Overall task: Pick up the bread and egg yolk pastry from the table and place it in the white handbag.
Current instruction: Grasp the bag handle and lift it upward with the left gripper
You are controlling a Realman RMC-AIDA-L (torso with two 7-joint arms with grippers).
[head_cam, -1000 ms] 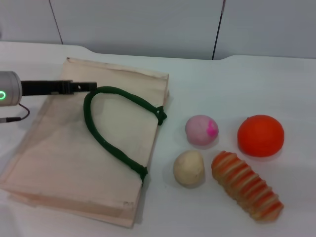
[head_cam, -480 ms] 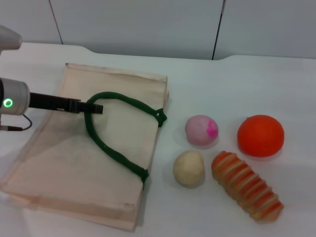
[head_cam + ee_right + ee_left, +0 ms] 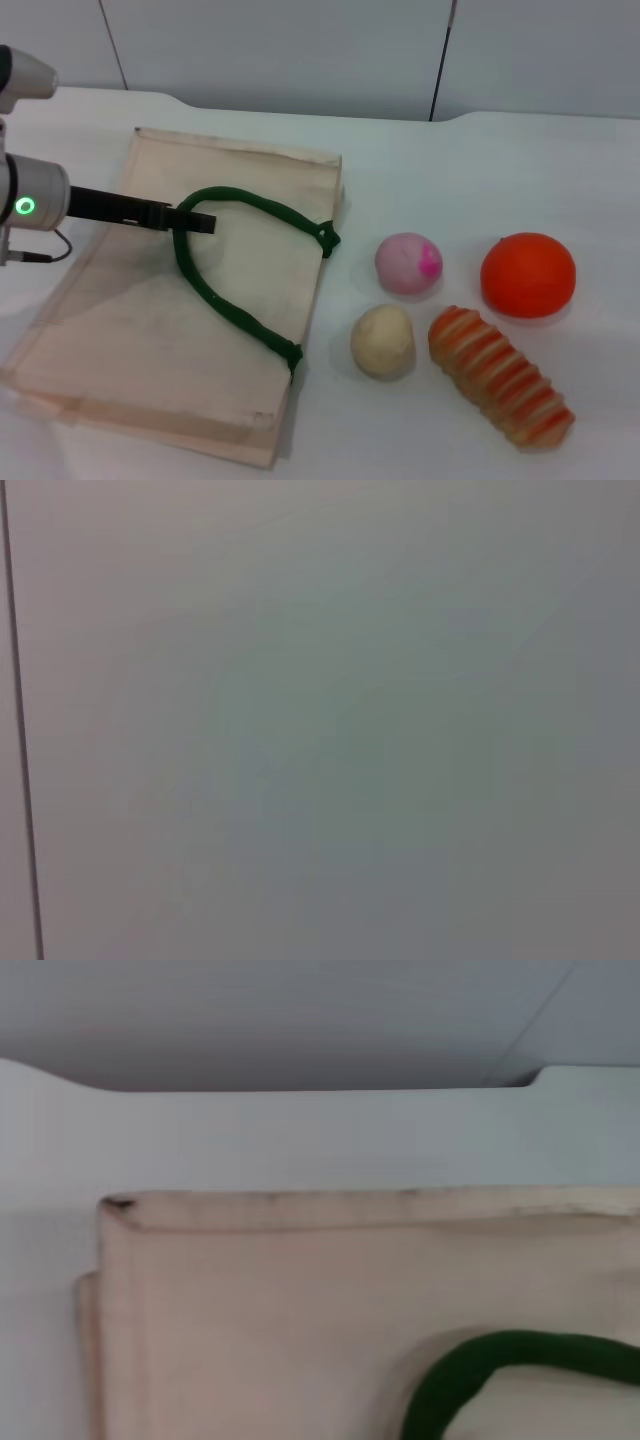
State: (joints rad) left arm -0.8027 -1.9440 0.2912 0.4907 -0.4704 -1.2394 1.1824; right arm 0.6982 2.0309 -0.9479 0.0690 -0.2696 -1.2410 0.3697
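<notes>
The white handbag lies flat on the left of the table, with its dark green handle looped on top. My left gripper reaches in from the left, its dark tip at the far end of the handle loop. The left wrist view shows the bag's far edge and a piece of the handle. The egg yolk pastry sits right of the bag. The ridged bread lies to its right, near the front. My right gripper is out of view.
A pink ball with a magenta spot sits behind the pastry. A smooth orange ball sits behind the bread. A grey wall runs behind the table's far edge.
My left gripper has moved nearer and to the right, from the bag's far part onto the handle loop. The handle's far end has shifted slightly. The foods have not moved.
</notes>
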